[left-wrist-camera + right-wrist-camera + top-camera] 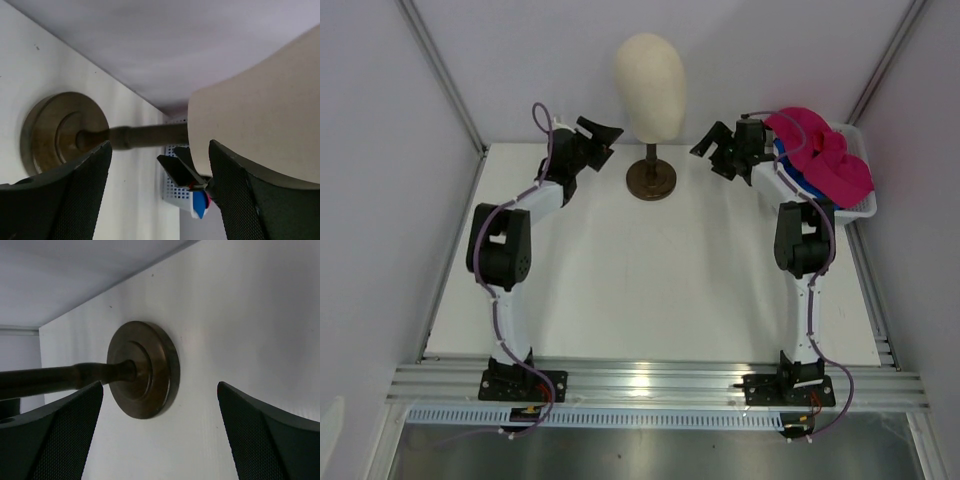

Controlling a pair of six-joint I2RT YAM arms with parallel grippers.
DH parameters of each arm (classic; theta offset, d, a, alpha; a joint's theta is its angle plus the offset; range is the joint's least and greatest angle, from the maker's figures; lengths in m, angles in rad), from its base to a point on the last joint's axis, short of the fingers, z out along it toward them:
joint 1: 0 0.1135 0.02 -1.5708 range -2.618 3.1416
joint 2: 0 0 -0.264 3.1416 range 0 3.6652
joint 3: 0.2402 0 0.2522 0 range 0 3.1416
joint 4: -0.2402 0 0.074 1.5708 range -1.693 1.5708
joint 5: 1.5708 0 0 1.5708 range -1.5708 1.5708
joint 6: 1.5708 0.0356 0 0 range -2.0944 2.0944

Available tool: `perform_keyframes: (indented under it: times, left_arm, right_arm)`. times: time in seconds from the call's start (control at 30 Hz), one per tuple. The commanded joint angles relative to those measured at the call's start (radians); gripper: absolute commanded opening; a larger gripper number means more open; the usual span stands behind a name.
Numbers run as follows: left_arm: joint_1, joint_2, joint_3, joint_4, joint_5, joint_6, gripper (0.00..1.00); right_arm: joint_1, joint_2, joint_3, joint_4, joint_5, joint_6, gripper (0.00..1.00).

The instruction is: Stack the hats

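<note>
The magenta-pink hat [825, 155] lies on top of the royal blue hat [790, 176] in the white mesh basket [861, 207] at the back right. A sliver of the blue hat shows in the left wrist view [200, 205]. My left gripper [607, 142] is open and empty, left of the mannequin stand; its jaws stand wide in its wrist view [160, 195]. My right gripper [706, 146] is open and empty, between the stand and the basket, facing the stand; it shows in its wrist view [160, 430].
The cream mannequin head [650, 85] stands on a dark stand with a round base [651, 181] at the back centre, between the two grippers. The base shows in both wrist views [60, 130] [145, 370]. Walls enclose the white table.
</note>
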Motion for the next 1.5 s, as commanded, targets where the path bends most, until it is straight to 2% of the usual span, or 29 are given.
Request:
perform_keyframes:
  times: [0.0, 0.23, 0.33, 0.4, 0.43, 0.5, 0.77, 1.07, 1.27, 1.4, 1.47]
  left_arm:
    - [-0.014, 0.130, 0.108, 0.076, 0.045, -0.104, 0.81]
    - [-0.026, 0.268, 0.147, 0.184, 0.027, -0.218, 0.85]
    - [-0.030, 0.354, 0.258, 0.190, 0.091, -0.249, 0.88]
    - [-0.033, 0.432, 0.391, 0.158, 0.143, -0.256, 0.88]
    - [-0.038, 0.450, 0.420, 0.142, 0.177, -0.252, 0.93]
    - [-0.043, 0.476, 0.471, 0.128, 0.192, -0.238, 0.93]
    - [-0.052, 0.516, 0.500, 0.122, 0.220, -0.246, 0.94]
    - [-0.078, 0.480, 0.447, 0.095, 0.271, -0.177, 0.91]
    - [-0.090, 0.415, 0.390, 0.083, 0.300, -0.125, 0.91]
    - [-0.104, 0.342, 0.287, 0.076, 0.283, -0.111, 0.90]
    - [-0.106, 0.288, 0.182, 0.110, 0.274, -0.112, 0.91]
  right_arm:
    - [0.014, 0.050, 0.114, 0.049, -0.033, 0.025, 1.00]
    - [0.013, 0.142, 0.140, 0.266, -0.121, 0.133, 1.00]
    - [0.025, 0.211, 0.213, 0.315, -0.180, 0.174, 1.00]
    - [0.037, 0.248, 0.262, 0.315, -0.199, 0.176, 1.00]
    - [0.040, 0.257, 0.270, 0.315, -0.204, 0.174, 0.99]
    - [0.045, 0.274, 0.273, 0.341, -0.213, 0.194, 1.00]
    - [0.083, 0.331, 0.308, 0.430, -0.257, 0.243, 1.00]
    - [0.123, 0.325, 0.299, 0.467, -0.305, 0.248, 1.00]
    - [0.154, 0.257, 0.169, 0.533, -0.300, 0.283, 0.99]
    - [0.172, 0.191, 0.051, 0.582, -0.288, 0.306, 0.99]
    - [0.180, 0.132, -0.050, 0.618, -0.271, 0.317, 1.00]
